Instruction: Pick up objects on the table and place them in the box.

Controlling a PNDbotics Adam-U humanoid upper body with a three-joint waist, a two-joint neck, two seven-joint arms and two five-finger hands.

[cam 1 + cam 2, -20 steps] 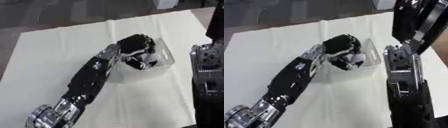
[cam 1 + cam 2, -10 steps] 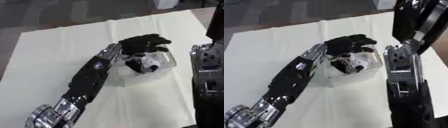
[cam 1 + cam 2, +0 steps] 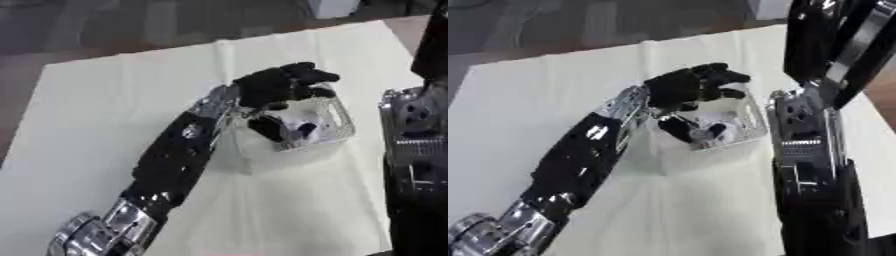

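The table (image 3: pixel 105 100) is covered with a pale cream cloth that runs askew, its far edge slanting from the left side up toward the upper right of the frame; beyond that edge lies dark grey floor, and a strip of brownish surface shows at the left border. Most of the cloth is bare: the left half, apart from my left arm slanting across it, and the lower middle lie open, while the right side is crowded by my right arm (image 3: pixel 815 150), a black and silver column filling the frame from top to bottom just beside the box. The clear plastic box (image 3: pixel 337 131) sits right of centre, near the cloth's right edge. Inside it I see something white with a bluish spot (image 3: pixel 302 127); I cannot make out what it is. My left hand (image 3: pixel 276 85) hangs over the box's far left rim, fingers spread and only slightly bent, holding nothing. My right hand shows only in part, at the top right of the right eye view, its fingertips out of frame, so I cannot tell how its fingers stand.
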